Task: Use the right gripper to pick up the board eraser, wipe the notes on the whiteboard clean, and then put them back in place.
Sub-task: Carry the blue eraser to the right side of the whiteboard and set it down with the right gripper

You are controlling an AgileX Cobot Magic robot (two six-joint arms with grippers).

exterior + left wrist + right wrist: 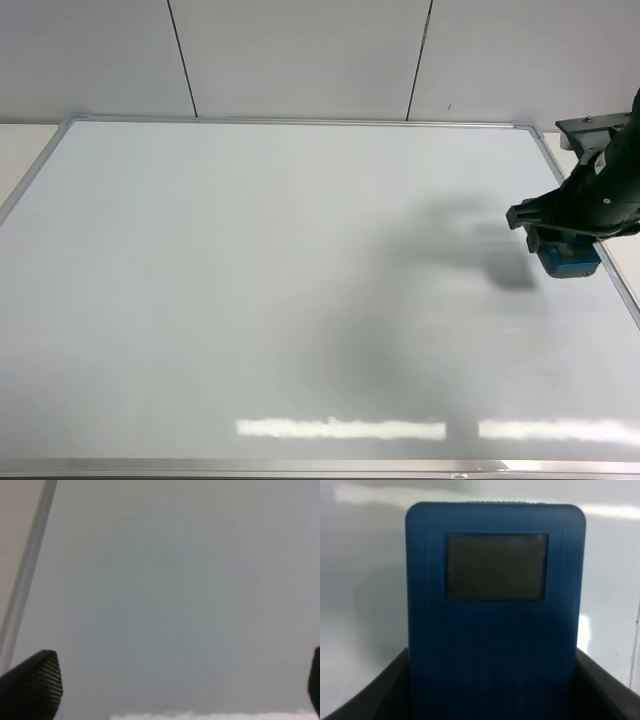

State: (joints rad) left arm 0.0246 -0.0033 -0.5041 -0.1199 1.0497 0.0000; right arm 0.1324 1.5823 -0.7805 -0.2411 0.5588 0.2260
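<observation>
Looking at my right wrist cam first: the eraser [495,615] fills most of the view, teal-blue w/ one dark grey square patch showing on top, and the right hand [492,690] is clenched on it, a black finger [380,695] pressed to each side. Glossy white board [365,590] lies behind it.

Left wrist cam: the left hand [177,690] is released, its black ribbed fingers [32,685] spread wide apart at the frame corners, nothing between them, just bare white surface and a strip of the silver frame [27,575] off to one side.

High cam: right hand [568,235] w/ eraser [570,260] sits near the board's right edge, roughly mid-height, casting a soft shadow leftward onto the board [280,290]. The eraser isn't touching the surface. Board looks clean to me, no marker strokes visible anywhere. Silver frame [300,121] runs along the far side; beyond it is a white panelled wall [300,55].
</observation>
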